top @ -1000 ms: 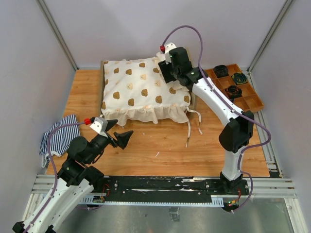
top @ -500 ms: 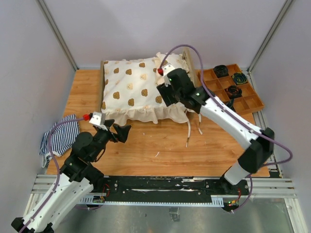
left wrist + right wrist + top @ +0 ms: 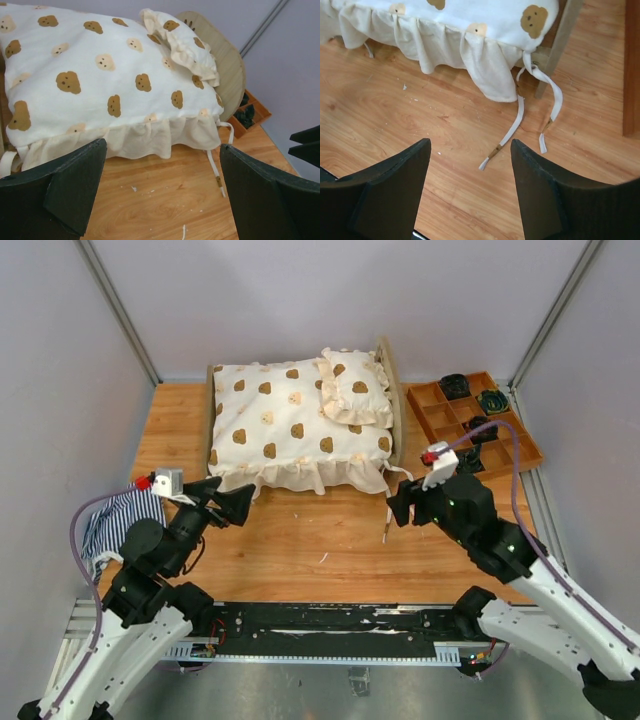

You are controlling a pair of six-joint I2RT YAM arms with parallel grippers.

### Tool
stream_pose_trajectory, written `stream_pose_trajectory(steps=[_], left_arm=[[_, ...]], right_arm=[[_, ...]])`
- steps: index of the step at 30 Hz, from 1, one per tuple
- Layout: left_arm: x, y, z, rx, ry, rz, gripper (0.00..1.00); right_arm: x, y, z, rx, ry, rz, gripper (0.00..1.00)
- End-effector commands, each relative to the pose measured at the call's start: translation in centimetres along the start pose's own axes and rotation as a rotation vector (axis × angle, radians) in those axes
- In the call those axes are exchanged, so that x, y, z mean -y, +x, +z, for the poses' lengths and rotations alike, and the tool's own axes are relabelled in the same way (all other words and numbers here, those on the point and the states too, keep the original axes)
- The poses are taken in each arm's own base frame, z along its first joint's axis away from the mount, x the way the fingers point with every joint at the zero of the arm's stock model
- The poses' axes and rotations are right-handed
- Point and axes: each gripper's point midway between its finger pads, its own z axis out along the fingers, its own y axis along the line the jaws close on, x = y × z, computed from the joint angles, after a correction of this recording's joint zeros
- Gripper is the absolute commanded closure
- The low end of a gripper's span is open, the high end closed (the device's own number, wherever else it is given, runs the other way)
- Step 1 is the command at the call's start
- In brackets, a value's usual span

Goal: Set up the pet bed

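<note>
Bed is lying lengthwise left-right, just far of left gripper and right gripper, both gaping empty.

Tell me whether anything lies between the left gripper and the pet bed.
Nothing visible does. Only bare table separates the open left gripper from the bed, at its ruffled near edge.

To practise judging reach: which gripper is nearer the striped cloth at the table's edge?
Left. The left gripper hovers just right of the striped cloth; the right gripper hangs far across the table.
</note>
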Motion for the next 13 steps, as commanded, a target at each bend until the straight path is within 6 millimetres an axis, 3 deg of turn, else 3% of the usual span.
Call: stream_pose_trajectory(steps=[1, 7, 13], left_arm=[[1.2, -1.9, -1.0, 0.051, 0.048, -0.057, 0.01], [0.9, -1.8, -1.1, 0.060, 0.038, -0.046, 0.01], [0.0, -1.1, -1.0, 0.041, -0.005, -0.035, 0.01]], right_arm=[[1.1, -1.2, -2.8, 0.154, 0.037, 0.134, 0.34], [2.2, -2.1, -4.8, 0.241, 0.062, 0.177, 0.33], [2.2, -2.3, -4.7, 0.237, 0.073, 0.181, 0.33]])
